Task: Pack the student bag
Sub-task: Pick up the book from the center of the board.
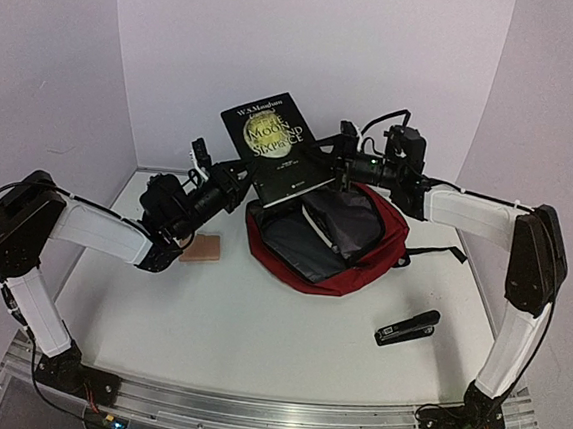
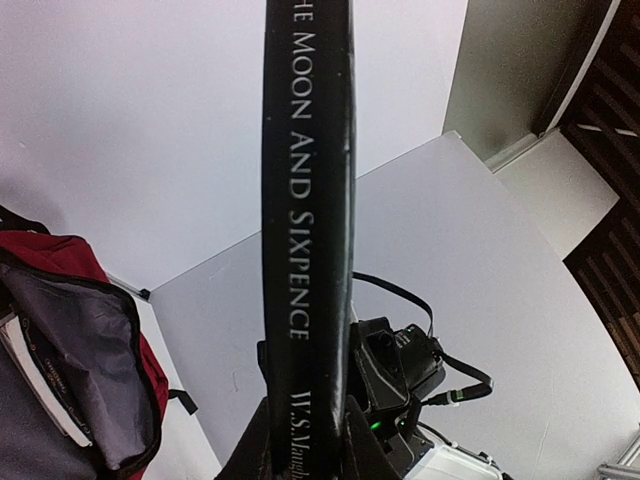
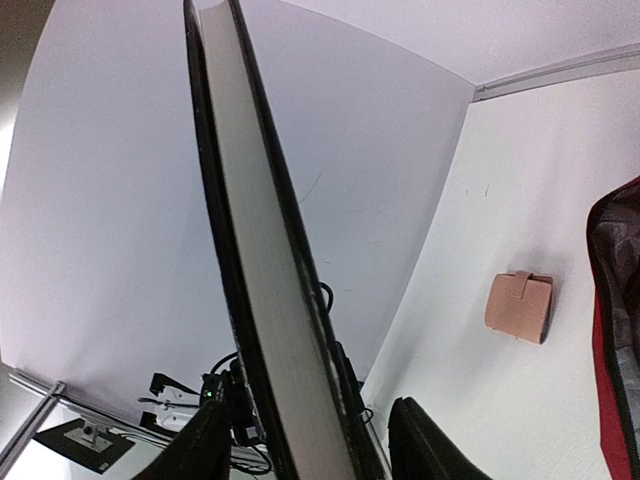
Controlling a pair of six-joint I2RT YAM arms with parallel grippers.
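Top external view: the book (image 1: 278, 144) hangs tilted above the far rim of the student bag (image 1: 367, 272). Its long axis slopes down toward the open mouth, which lies just below and nearer. The left gripper (image 1: 232, 177) is clamped narrow on the spine side. The right gripper (image 1: 337, 161), nearer the mouth, straddles the page edge half wide, with a gap on 1 side. The bag sits at the desk's far middle, dark red and unzipped, its grey lining slack, with 1 book inside.
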